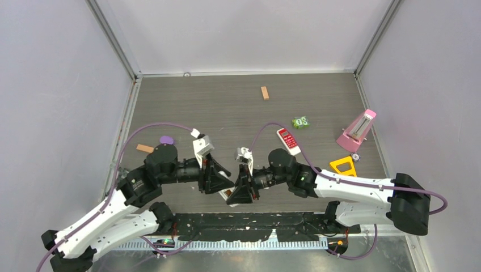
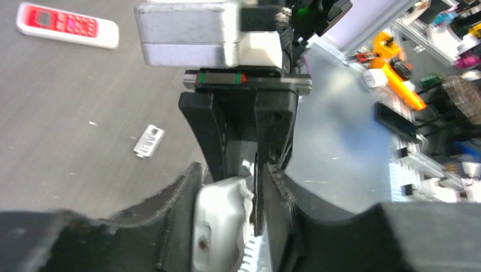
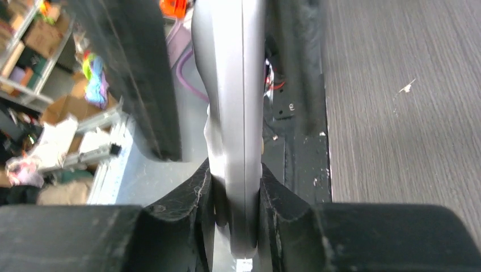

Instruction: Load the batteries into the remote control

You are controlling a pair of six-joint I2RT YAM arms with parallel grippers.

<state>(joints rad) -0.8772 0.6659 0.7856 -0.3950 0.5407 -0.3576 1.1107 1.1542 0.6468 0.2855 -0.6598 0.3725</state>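
The right gripper [image 3: 237, 190] is pinched onto the long slim white plastic remote control [image 3: 235, 113], held edge-on with both black pads pressed against its sides. The left gripper [image 2: 233, 184] meets it head-on and stands slightly open around the same remote: one of its fingers [image 3: 133, 79] is clear of the casing by a sliver of daylight (the other lies close, though I cannot tell if it touches). Seen from above, the remote is lifted off the dark wood-grain table [image 1: 227, 102] at about 6 o'clock from the table's middle, where the two arms meet. A small silvery flat piece [image 2: 148, 140] lies alone on the tabletop. A shorter red-faced white remote [image 1: 288, 141] rests at 3 o'clock, and a tan wooden block [image 1: 264, 93] at 1 o'clock.
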